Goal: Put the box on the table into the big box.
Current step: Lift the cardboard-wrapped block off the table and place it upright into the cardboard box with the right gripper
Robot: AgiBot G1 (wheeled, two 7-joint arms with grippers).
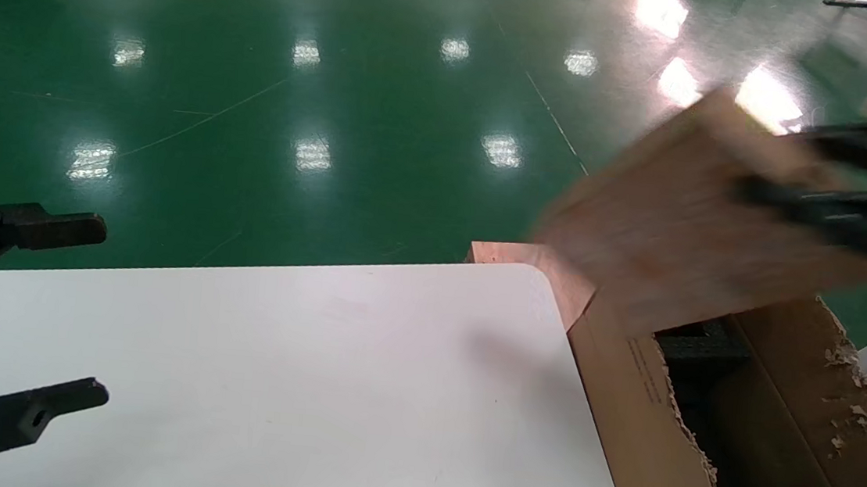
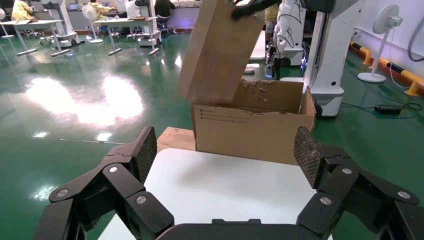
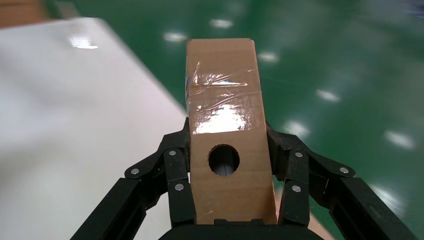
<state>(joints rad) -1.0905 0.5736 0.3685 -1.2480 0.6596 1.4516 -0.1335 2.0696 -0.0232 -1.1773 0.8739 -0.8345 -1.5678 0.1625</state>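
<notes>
The box [image 1: 679, 218] is hanging tilted in the air at the right of the head view, blurred, above the far end of the big box [image 1: 646, 419] and just past the table's [image 1: 296, 373] rounded corner. The right gripper [image 3: 227, 170] is clamping it from both sides, its fingers [image 3: 172, 175] pressing the faces either side of the taped one, with a round hole [image 3: 223, 159] facing the wrist camera. The big box is standing beside the table's right edge, showing ragged torn rims and black foam [image 1: 699, 349] inside. A wooden board [image 1: 507, 254] is peeking out behind the table corner. The left gripper [image 1: 43, 311] is hovering over the table at the lower left of the frame, fingers spread apart, gripping nothing.
</notes>
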